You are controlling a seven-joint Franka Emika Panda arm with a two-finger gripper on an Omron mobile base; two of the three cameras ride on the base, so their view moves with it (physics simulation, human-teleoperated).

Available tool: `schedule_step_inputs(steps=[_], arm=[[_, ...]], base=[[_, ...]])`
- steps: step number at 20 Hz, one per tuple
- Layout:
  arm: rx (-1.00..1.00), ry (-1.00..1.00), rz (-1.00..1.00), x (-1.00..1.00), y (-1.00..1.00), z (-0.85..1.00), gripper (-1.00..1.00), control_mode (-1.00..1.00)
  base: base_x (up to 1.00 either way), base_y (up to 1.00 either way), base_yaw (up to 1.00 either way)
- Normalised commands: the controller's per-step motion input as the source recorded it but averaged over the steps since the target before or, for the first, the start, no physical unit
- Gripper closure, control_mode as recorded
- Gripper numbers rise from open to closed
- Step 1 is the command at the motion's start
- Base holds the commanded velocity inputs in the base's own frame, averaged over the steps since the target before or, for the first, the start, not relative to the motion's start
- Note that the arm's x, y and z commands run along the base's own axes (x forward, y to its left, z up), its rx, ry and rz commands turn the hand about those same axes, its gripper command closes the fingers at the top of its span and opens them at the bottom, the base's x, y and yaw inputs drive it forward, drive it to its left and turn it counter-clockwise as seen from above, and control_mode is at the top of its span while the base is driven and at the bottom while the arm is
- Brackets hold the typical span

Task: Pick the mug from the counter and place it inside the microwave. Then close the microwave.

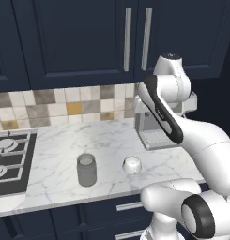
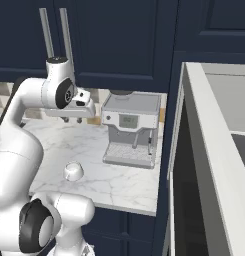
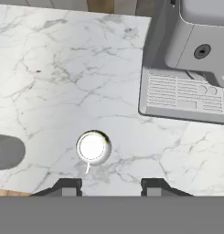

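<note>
Gripper (image 3: 109, 187) hangs high over the surface (image 3: 63, 68), jaws spread with nothing between them, looking straight down, likely lining up a top grasp. Mug (image 3: 93, 147) stands upright just beyond the fingertips, clear of the grey jar (image 3: 8, 151) beside it; coffee machine (image 3: 191, 68) farther back.

Hidden and cut-off parts

In the hand view, we see the grey jar (image 3: 7, 152) cut by the edge at 9 o'clock and the coffee machine (image 3: 186, 68) cut at 2 o'clock; our arm hides part of it in the left base view.
</note>
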Motion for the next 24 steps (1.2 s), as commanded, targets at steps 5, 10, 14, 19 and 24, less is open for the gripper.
schedule_step_inputs(steps=[5,10,14,19,24], arm=[[0.00,0.01,0.00,-0.08,0.09,0.00,-1.00,-1.00],[0.04,0.04,0.00,-0.33,0.10,-0.08,-1.00,-1.00],[0.01,0.11,-0.02,-0.28,0.25,-0.16,-1.00,-1.00],[0.00,0.13,-0.06,-0.19,0.05,-0.26,-1.00,-1.00],[0.00,0.15,-0.12,0.00,0.05,-0.42,-1.00,-1.00]], base=[[0.00,0.00,0.00],[0.00,0.00,0.00],[0.00,0.00,0.00],[0.00,0.00,0.00],[0.00,0.00,0.00]])
